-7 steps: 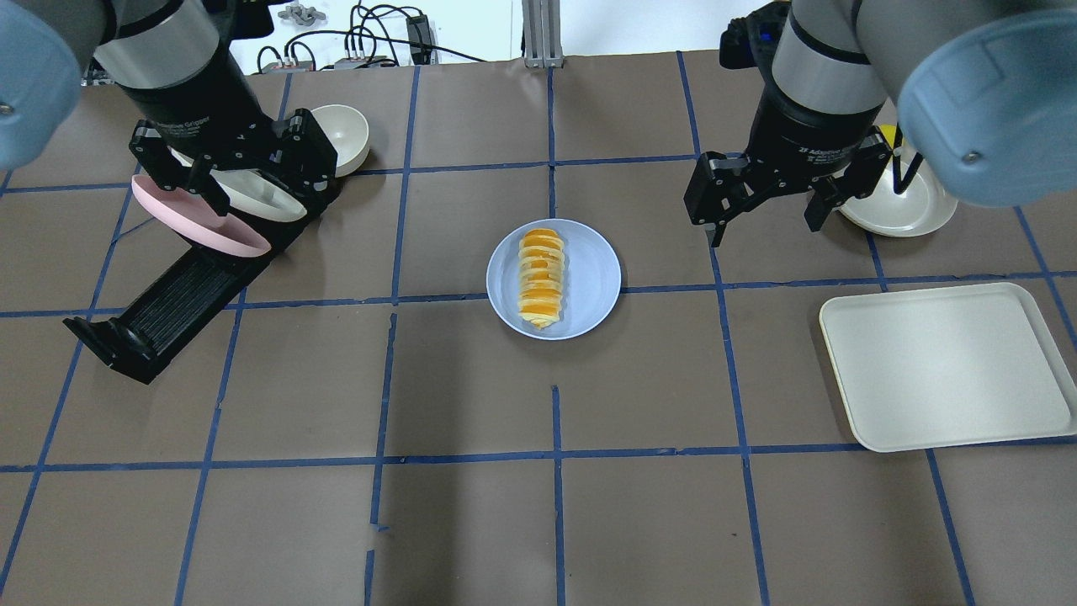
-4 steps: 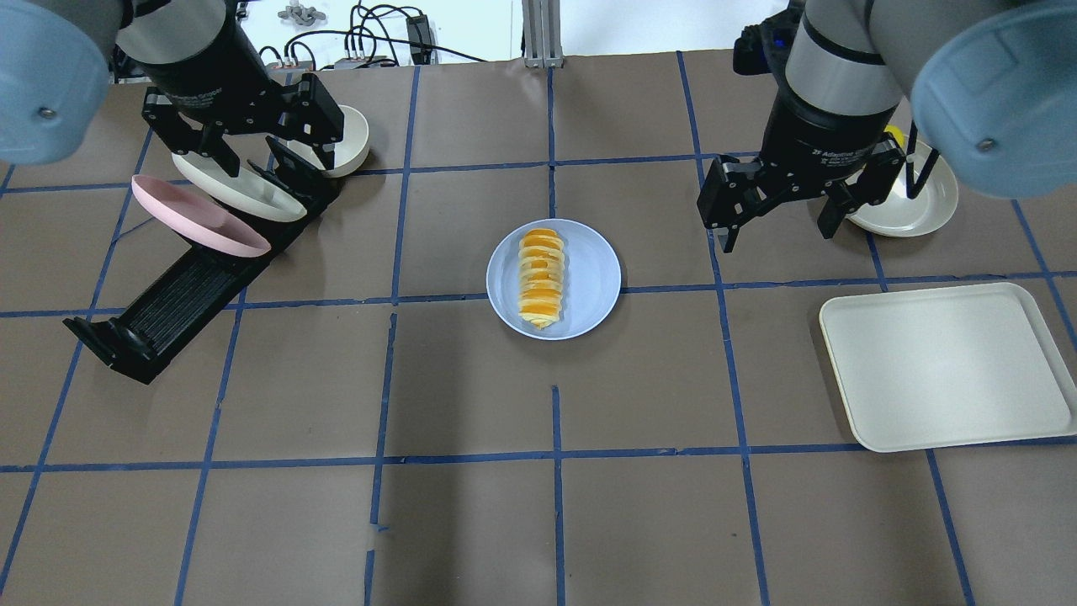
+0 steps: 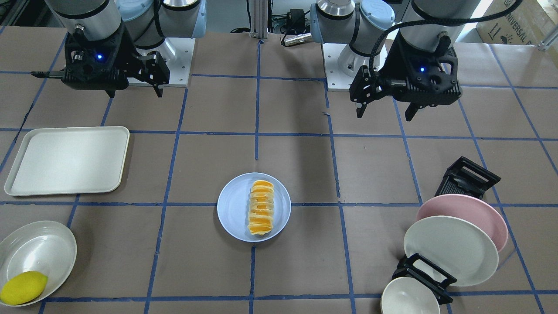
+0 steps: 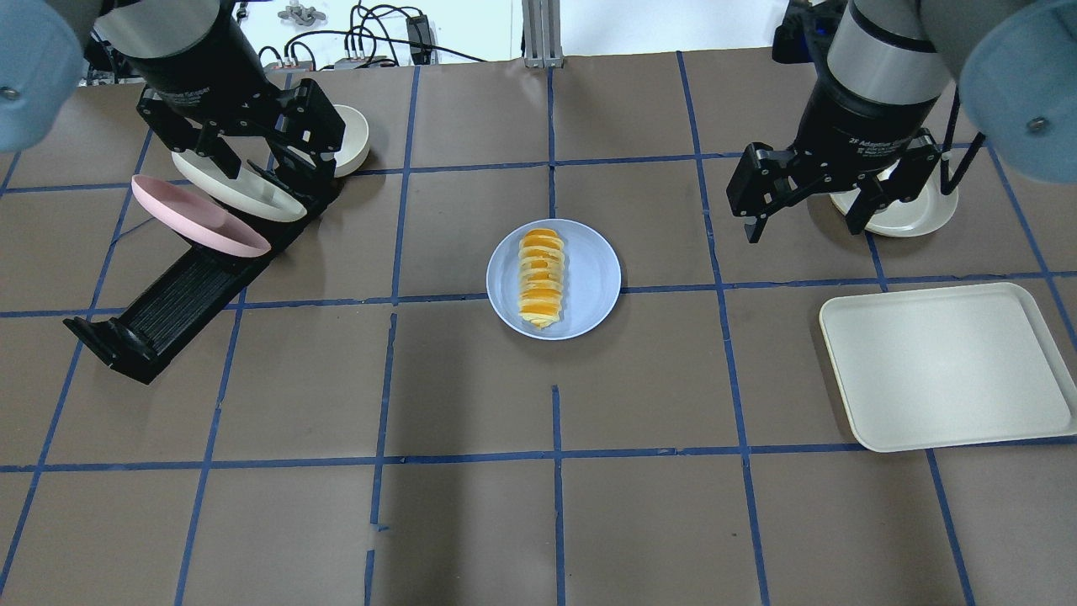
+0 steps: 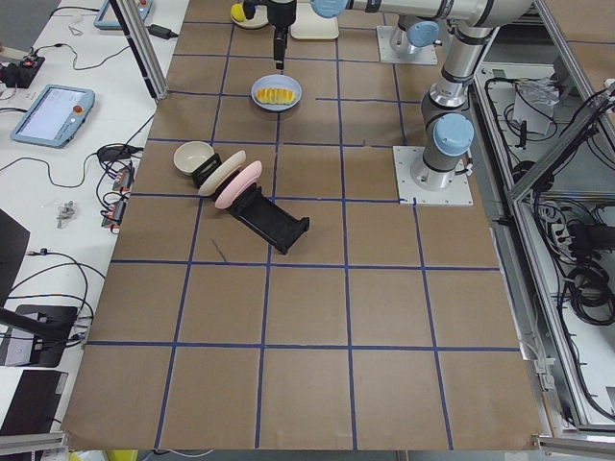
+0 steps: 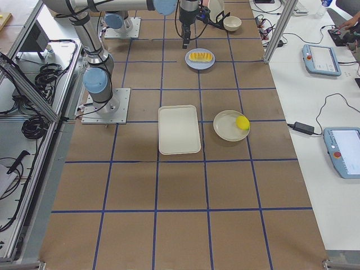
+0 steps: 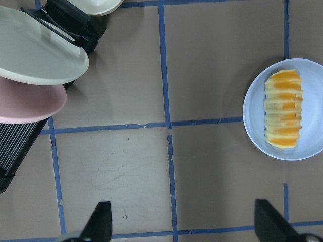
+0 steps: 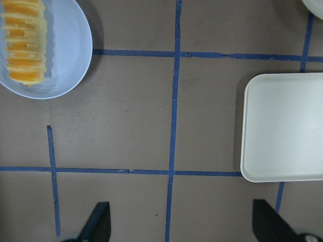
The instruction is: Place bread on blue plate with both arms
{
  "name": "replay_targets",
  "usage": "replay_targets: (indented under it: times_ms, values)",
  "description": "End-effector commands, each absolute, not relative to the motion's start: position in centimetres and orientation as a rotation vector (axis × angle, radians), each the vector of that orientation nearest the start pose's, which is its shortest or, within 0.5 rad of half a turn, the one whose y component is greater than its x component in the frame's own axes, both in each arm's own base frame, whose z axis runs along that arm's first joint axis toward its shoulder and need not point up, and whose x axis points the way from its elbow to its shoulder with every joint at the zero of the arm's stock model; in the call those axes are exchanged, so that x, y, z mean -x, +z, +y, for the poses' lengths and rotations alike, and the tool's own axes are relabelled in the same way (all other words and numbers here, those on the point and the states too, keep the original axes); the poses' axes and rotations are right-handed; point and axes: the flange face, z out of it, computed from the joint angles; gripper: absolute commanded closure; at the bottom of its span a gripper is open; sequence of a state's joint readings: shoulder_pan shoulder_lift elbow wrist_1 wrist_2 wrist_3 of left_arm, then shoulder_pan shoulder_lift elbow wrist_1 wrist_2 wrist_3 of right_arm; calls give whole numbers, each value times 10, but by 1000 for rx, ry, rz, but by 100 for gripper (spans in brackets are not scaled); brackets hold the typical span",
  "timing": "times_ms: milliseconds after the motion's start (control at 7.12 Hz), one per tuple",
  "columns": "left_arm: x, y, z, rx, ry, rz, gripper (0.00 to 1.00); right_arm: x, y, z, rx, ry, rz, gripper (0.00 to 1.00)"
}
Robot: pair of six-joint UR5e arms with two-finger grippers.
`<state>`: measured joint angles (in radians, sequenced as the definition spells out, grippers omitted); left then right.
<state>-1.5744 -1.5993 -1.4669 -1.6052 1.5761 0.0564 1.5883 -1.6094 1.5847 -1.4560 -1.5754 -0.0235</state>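
The bread (image 4: 541, 279), a ridged cream and orange roll, lies lengthwise on the blue plate (image 4: 591, 278) at the table's middle. It also shows in the front view (image 3: 260, 208) on the plate (image 3: 231, 209), and in both wrist views (image 7: 283, 109) (image 8: 22, 40). My left gripper (image 4: 261, 160) is open and empty, raised above bare table between the dish rack and the blue plate. My right gripper (image 4: 803, 229) is open and empty, raised to the right of the plate. Neither touches the bread.
A black dish rack (image 4: 168, 311) at the left holds a pink plate (image 4: 198, 217) and a cream-white plate (image 4: 236, 192), with a cream bowl (image 4: 349, 139) beside it. A cream tray (image 4: 947, 366) lies at the right. A lemon (image 3: 22, 288) sits in a cream plate (image 3: 39, 248).
My right gripper has moved further right, away from the blue plate. My left gripper has moved toward the far edge, over bare table beside the rack. Both stay open. The bread and plate have not moved.
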Motion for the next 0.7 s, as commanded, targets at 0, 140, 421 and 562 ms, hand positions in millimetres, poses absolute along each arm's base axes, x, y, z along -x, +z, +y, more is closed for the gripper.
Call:
replay_targets:
  times_ms: [0, 140, 421, 562]
  values:
    - [130, 505, -510, -77, -12, 3131, 0, -141, 492, -463, 63, 133, 3142, 0]
    - [129, 489, -524, -75, 24, 3133, 0, -140, 496, -463, 63, 135, 3145, 0]
    - [129, 487, -536, -74, -16, 3122, 0, -140, 498, -461, 63, 162, 3146, 0]
    - [129, 478, -534, -76, -13, 3120, 0, -140, 497, -461, 63, 162, 3146, 0]
